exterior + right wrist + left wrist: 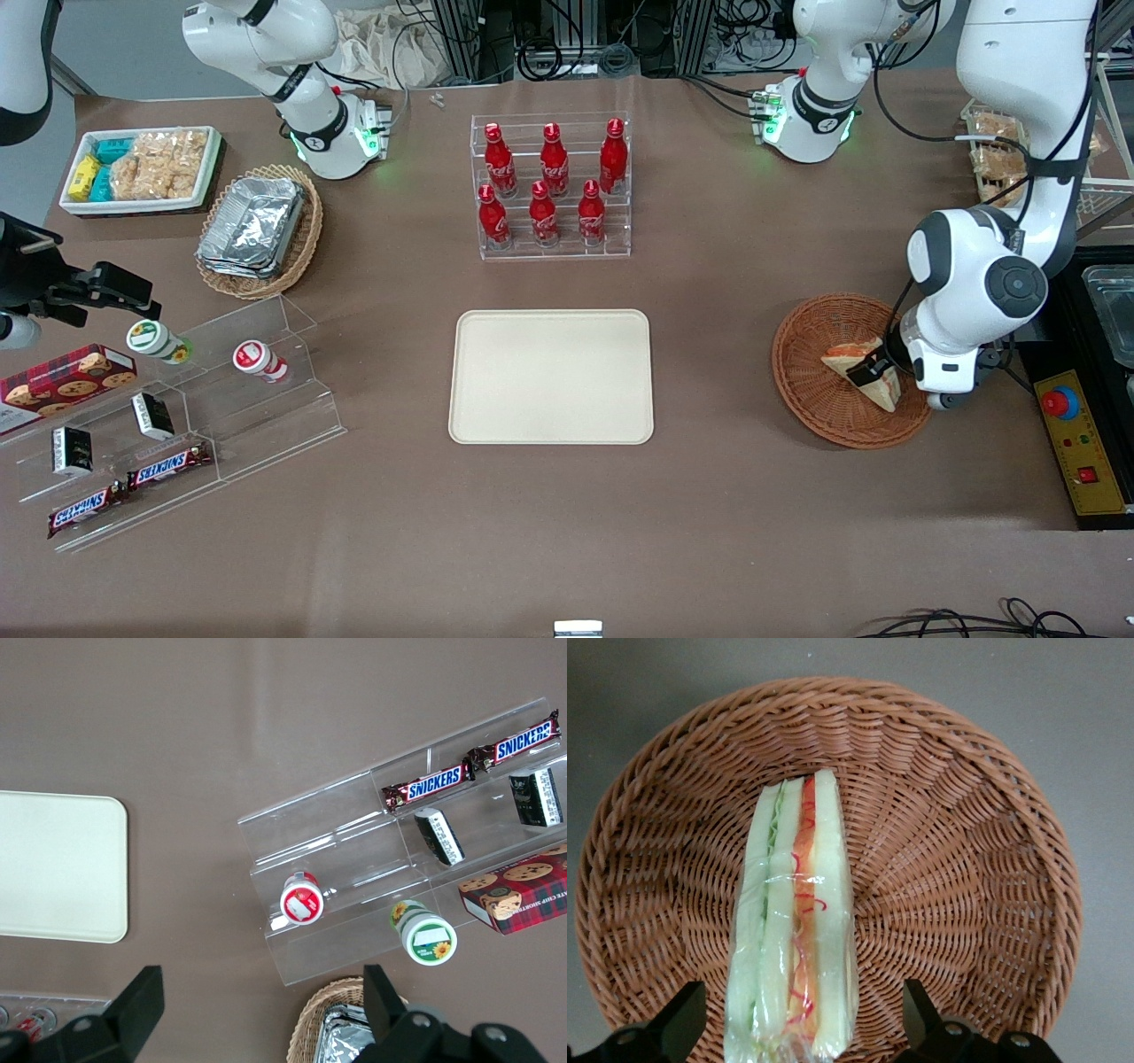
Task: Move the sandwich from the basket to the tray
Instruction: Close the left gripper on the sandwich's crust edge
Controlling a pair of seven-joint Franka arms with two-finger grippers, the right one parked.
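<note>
The gripper (797, 1028) hangs low over the basket (811, 354), fingers (682, 1019) spread on either side of the wrapped sandwich (796, 930) lying inside it. The tray (551, 376) sits mid-worktop (709, 496), well apart.

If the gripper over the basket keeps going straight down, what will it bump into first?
Most likely the sandwich: the open gripper has a finger on each side of it. Under it lies the basket.

Six red bottles (551, 190) stand in a clear rack, well apart from the gripper (873, 370). Farther still, toward the parked arm's end of the bench (709, 496), lie Snickers bars (128, 489), a cookie box (62, 381) and foil containers (252, 226).
</note>
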